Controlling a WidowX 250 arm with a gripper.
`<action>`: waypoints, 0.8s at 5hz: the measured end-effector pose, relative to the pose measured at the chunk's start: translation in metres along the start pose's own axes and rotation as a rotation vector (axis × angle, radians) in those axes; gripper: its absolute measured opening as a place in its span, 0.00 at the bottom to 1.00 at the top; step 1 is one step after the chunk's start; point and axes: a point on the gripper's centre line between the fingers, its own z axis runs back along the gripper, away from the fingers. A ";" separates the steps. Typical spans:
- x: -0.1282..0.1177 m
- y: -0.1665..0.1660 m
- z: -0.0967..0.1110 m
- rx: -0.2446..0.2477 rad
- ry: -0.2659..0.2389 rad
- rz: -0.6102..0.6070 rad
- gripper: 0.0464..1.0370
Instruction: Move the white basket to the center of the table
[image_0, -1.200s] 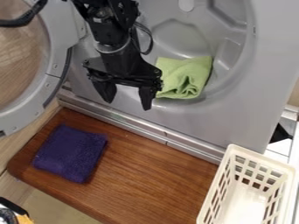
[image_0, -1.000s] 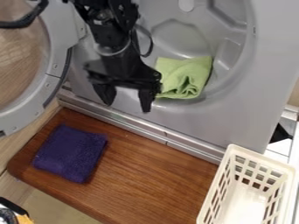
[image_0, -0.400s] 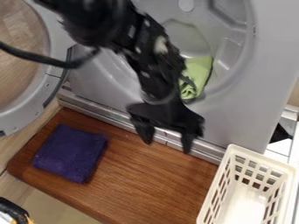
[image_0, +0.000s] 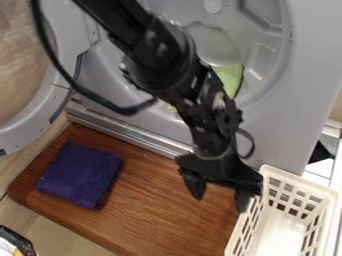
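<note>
My black gripper (image_0: 220, 199) hangs over the right part of the wooden table (image_0: 160, 200), its two fingers spread apart with nothing between them. Its right finger overlaps the upper left rim of the white basket (image_0: 297, 179); whether they touch I cannot tell. The basket stands upright at the lower right, at the table's right end, with slotted walls, and part of it is cut off by the view's bottom edge.
A folded purple cloth (image_0: 81, 175) lies on the table's left part. Behind the table stands a grey machine front (image_0: 274, 135) with a round opening, a green cloth (image_0: 230, 77) inside it, partly behind the arm. Its round door (image_0: 40, 112) is swung out at left.
The arm has swung down and to the right, from in front of the machine's opening to the basket's left side. The gripper has stayed open, and the basket has not moved.
</note>
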 end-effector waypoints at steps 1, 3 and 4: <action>-0.006 -0.009 -0.021 -0.039 0.010 -0.017 0.96; -0.003 -0.016 -0.040 -0.004 0.026 -0.070 0.64; -0.001 -0.020 -0.040 -0.024 0.031 -0.079 0.33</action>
